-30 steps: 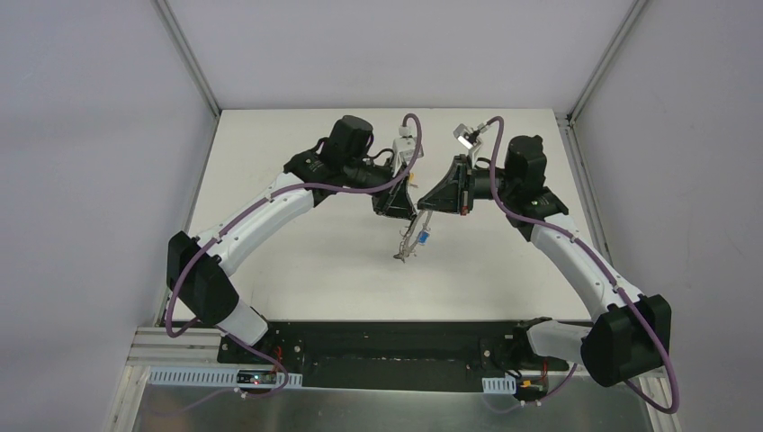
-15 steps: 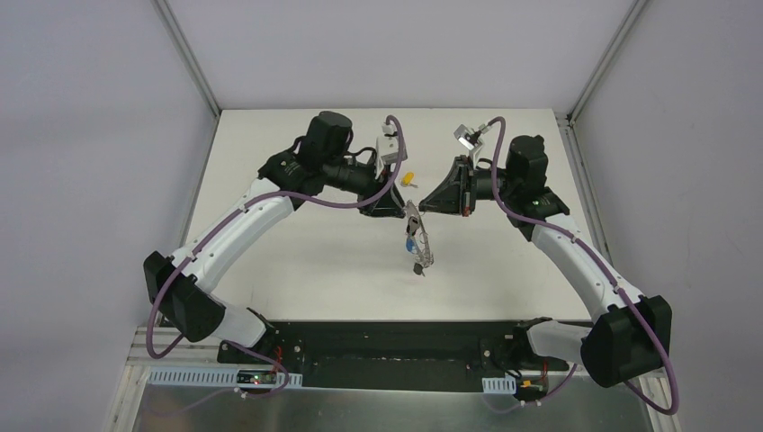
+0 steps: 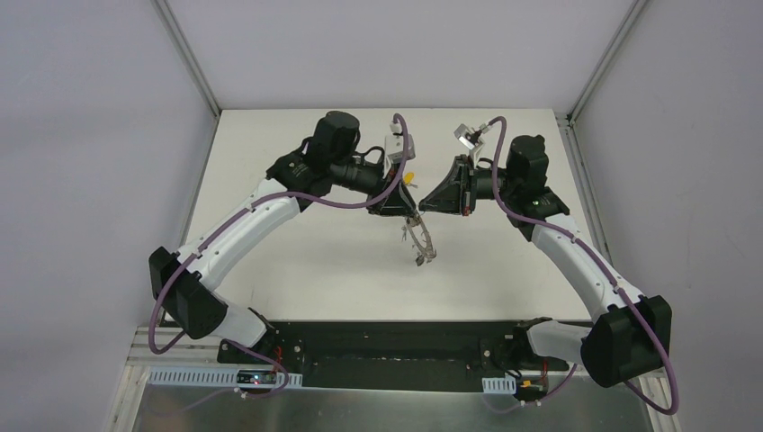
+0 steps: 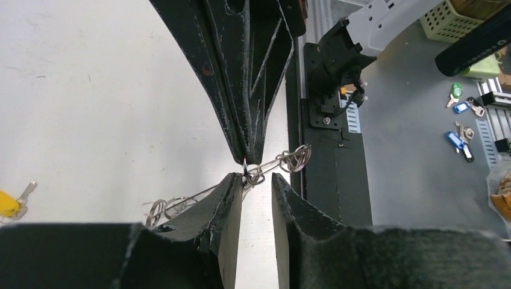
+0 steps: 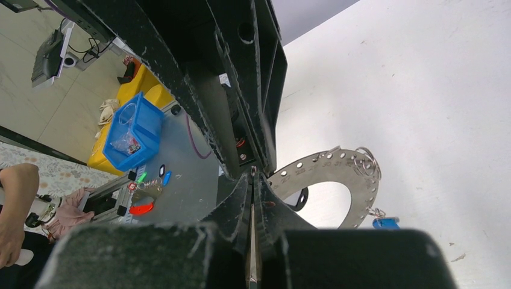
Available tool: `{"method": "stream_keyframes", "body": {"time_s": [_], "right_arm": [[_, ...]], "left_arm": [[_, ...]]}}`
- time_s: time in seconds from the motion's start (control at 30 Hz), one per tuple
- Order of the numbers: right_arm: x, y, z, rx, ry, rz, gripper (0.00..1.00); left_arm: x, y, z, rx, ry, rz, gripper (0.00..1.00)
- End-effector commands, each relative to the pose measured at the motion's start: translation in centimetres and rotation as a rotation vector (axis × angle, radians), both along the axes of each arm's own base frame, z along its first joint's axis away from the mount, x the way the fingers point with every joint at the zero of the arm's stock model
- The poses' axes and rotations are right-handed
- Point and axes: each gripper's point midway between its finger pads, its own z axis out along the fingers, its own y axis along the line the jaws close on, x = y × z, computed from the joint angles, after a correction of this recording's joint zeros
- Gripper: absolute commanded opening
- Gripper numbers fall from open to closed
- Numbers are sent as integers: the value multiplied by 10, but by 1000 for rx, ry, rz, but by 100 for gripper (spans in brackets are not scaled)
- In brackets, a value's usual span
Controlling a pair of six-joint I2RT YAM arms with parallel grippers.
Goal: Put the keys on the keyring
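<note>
The keyring (image 3: 421, 241), a flat grey ring with small wire loops, hangs tilted above the table between both arms. My right gripper (image 3: 422, 206) is shut on its upper rim; in the right wrist view the keyring (image 5: 337, 168) curves out from behind the shut right gripper (image 5: 253, 176). A blue key (image 5: 385, 223) and a black key (image 5: 299, 198) hang from the ring. My left gripper (image 4: 256, 177) is open, its tips on either side of a wire loop (image 4: 255, 175) just below the right gripper (image 4: 249, 158). A yellow key (image 4: 8, 203) lies on the table.
The white table (image 3: 297, 261) is bordered by grey walls at left, right and back. The black base plate (image 3: 387, 346) of both arms runs along the near edge. Beyond it, spare keys (image 4: 461, 123) lie on a grey surface and a blue bin (image 5: 134, 133) stands there.
My left gripper opened, drew back to the left, then came in again to the ring. The hanging keyring swung slightly. The right gripper has stayed shut in place.
</note>
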Motion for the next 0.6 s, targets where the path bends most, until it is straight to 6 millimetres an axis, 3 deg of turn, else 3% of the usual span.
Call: {"method": "stream_keyframes", "body": {"time_s": [0.0, 0.2, 0.4, 0.57], "right_arm": [[-6, -3, 19, 40, -88, 21, 0], [-7, -3, 19, 40, -88, 16, 0], [-6, -3, 17, 39, -87, 11, 0], [-3, -3, 14, 33, -99, -8, 0]], "left_arm": [[-5, -9, 9, -38, 10, -31, 24], [-4, -13, 9, -46, 44, -27, 18], [-5, -15, 7, -43, 79, -29, 0], [-6, -12, 6, 18, 167, 12, 0]]}}
